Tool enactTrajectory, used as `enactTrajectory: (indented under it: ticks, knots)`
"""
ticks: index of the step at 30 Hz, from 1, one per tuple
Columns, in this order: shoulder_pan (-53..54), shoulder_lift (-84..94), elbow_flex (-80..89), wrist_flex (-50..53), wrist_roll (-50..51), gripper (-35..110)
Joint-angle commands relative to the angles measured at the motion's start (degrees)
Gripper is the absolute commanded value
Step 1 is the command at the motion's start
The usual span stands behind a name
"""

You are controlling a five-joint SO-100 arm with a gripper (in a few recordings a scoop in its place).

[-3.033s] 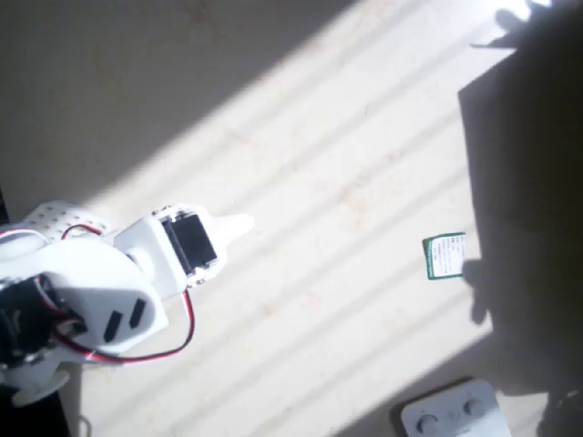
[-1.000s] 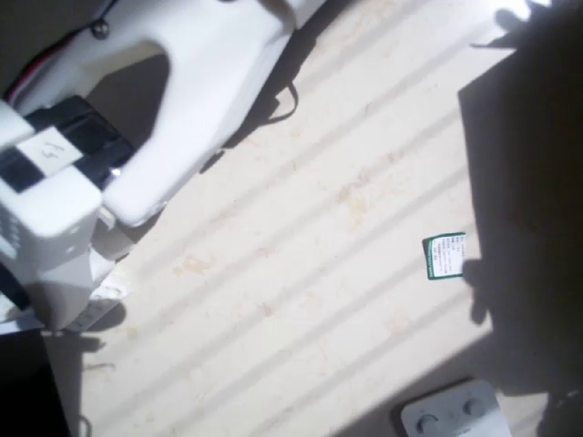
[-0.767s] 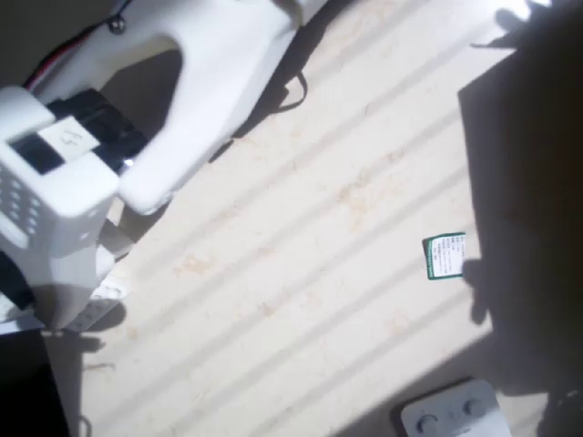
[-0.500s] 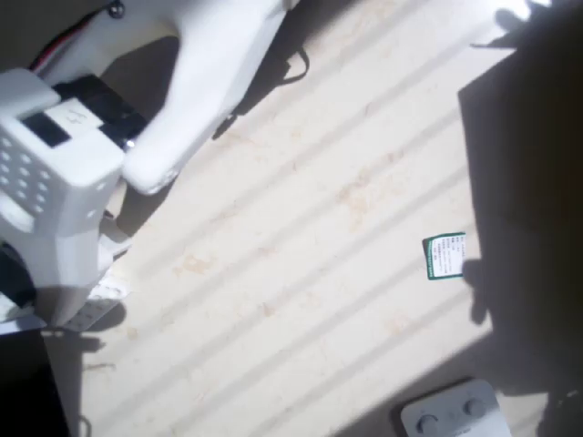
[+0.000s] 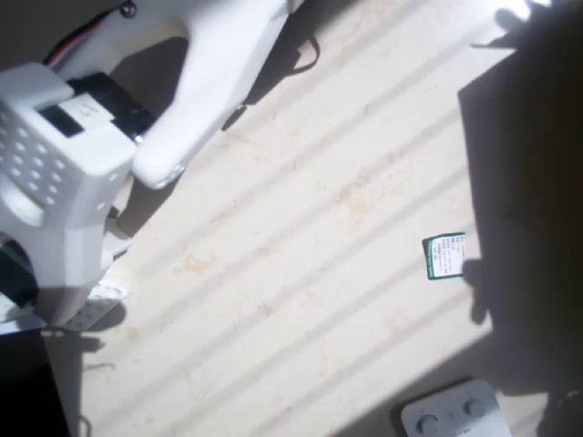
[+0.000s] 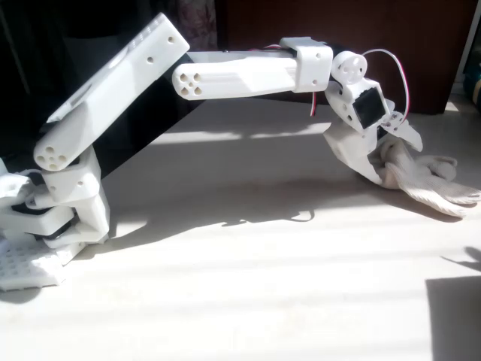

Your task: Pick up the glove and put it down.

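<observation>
Sunlit and striped with shadow bands, a pale cream table (image 6: 248, 301) is seen in both views, with a dark wall behind it in the fixed view. One white arm (image 6: 240, 71) is counted, one glove (image 6: 425, 184), one green-and-white tag (image 5: 444, 256) and one white device with round buttons (image 5: 453, 414).

In the fixed view the arm is stretched across toward 3 o'clock, and its gripper (image 6: 379, 162) is lowered onto the wrist end of the glove. The glove lies on the table at 3 o'clock in that view, its stubby fingers spread away from the gripper toward 4 o'clock. The fingers of the gripper are pressed into or around the fabric, but whether they are clamped on it cannot be told.

In the overhead view the tag lies at 3 o'clock beside a deep shadow, and the device sits at 5 o'clock.
</observation>
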State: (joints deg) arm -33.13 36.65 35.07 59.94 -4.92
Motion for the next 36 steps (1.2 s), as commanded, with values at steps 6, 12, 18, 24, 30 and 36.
enactTrajectory:
  ticks: [6, 12, 18, 24, 30, 36]
  knots:
    - [-0.3, 0.1, -2.5, -0.8, 0.4, 29]
    - [-0.3, 0.1, -2.5, -0.9, 0.4, 17]
    - [-0.4, 0.0, -2.2, -6.2, 0.4, 0]
    - [-0.5, 0.0, -1.9, -6.9, -0.3, 0]
    - [-0.4, 0.3, -2.4, -6.3, -0.3, 0]
    - [1.9, 5.3, -2.2, -4.9, 0.0, 0]
